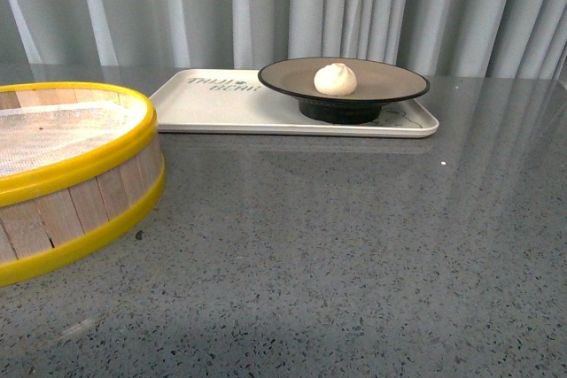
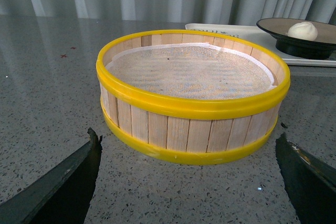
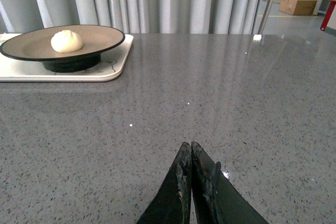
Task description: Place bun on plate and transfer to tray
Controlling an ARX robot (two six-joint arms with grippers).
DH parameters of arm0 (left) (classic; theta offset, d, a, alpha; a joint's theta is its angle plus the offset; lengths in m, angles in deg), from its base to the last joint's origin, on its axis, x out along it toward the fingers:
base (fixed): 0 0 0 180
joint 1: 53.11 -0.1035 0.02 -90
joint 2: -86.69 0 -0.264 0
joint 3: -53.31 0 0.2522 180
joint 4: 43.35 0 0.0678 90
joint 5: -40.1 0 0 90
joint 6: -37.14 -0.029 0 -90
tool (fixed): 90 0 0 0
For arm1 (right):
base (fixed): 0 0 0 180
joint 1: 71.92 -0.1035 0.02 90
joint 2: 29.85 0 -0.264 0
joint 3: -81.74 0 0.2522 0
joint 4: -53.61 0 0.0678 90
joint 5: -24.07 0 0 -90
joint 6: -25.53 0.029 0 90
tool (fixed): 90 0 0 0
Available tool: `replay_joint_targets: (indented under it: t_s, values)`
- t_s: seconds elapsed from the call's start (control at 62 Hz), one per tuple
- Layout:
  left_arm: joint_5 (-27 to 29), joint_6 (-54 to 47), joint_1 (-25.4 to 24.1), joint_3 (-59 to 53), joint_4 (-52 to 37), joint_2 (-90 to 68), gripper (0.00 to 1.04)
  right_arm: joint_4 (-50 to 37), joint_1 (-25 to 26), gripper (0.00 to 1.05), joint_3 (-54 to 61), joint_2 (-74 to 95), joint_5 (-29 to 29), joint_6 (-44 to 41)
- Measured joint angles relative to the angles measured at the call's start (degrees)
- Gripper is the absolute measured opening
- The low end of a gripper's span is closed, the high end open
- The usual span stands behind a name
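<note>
Left jaws: spread wide, empty; left gripper [image 2: 189, 182] low over bench [image 1: 354, 245], facing steamer basket [image 2: 191, 95].
Right jaws: pressed together, nothing between; right gripper [image 3: 191, 182] low over bare bench, well apart from tray [image 3: 113, 66].
Arms in front view: neither visible.
Bun [image 1: 336, 79]: centred on plate [image 1: 399, 86]; looks soft, light, easily dented; best left untouched.
Plate: stands on right end of tray [image 1: 221, 104]; likely stiff, heavier, glazed, maybe slippery; grip at black rim if needed.
Task status: judged complete.
</note>
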Motion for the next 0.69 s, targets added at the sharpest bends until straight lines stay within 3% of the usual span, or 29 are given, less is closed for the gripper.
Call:
replay_joint_targets:
  t_s: [0.113, 0.694]
  values:
    - [-0.04, 0.0, 0.0, 0.0, 0.0, 0.0, 0.98, 1.79, -2.43, 0.02, 1.07, -3.04, -0.55, 0.0]
    - [-0.02, 0.0, 0.0, 0.0, 0.0, 0.0, 0.98, 10.88, -2.54, 0.02, 4.96, -16.96, -0.96, 0.02]
